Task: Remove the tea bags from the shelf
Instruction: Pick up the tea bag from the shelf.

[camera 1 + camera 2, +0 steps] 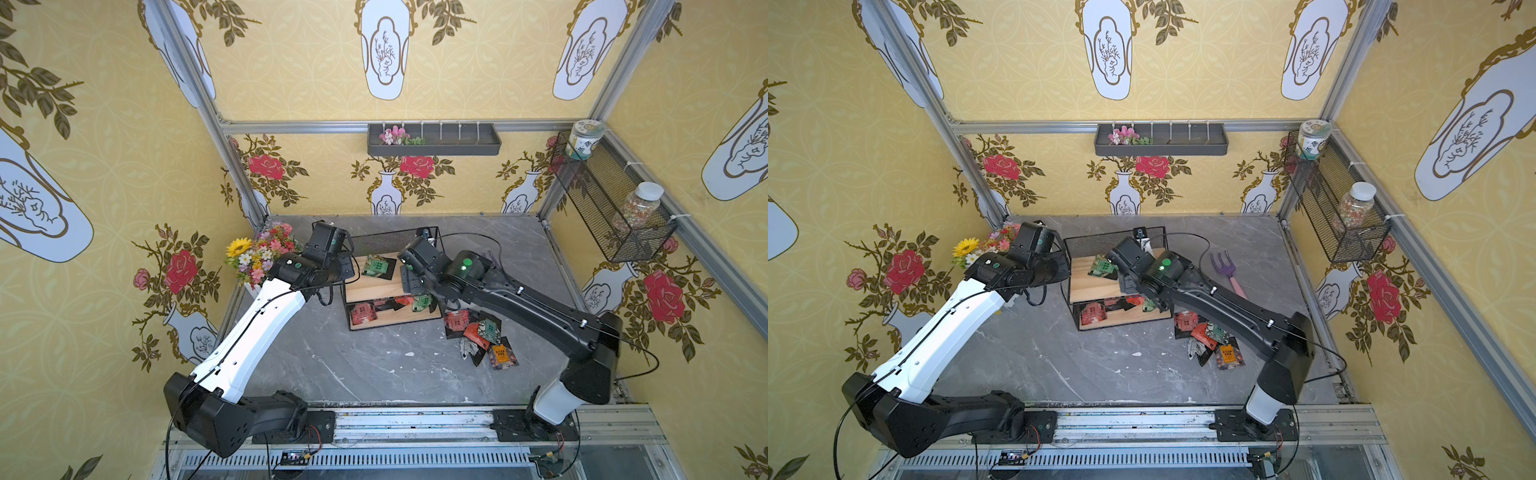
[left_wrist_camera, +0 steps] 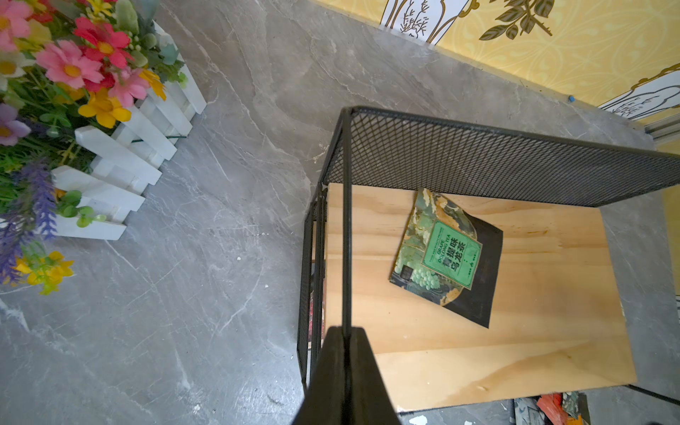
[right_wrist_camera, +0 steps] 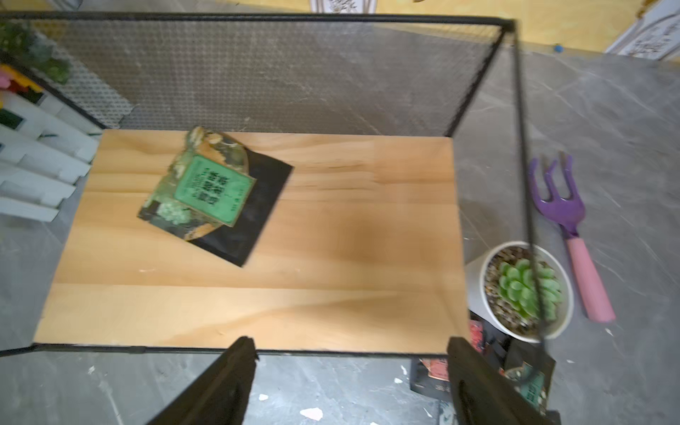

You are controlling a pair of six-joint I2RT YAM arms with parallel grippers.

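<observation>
Clearing the upper board seems the step in hand: the left gripper (image 2: 346, 340) is clamped on the top wire of the shelf (image 2: 515, 162), and the right gripper (image 3: 351, 344) gapes wide, empty. A green tea bag (image 3: 206, 184) lies toward 11 o'clock on that board, so the next move likely calls for reaching in and pinching it flat.
</observation>
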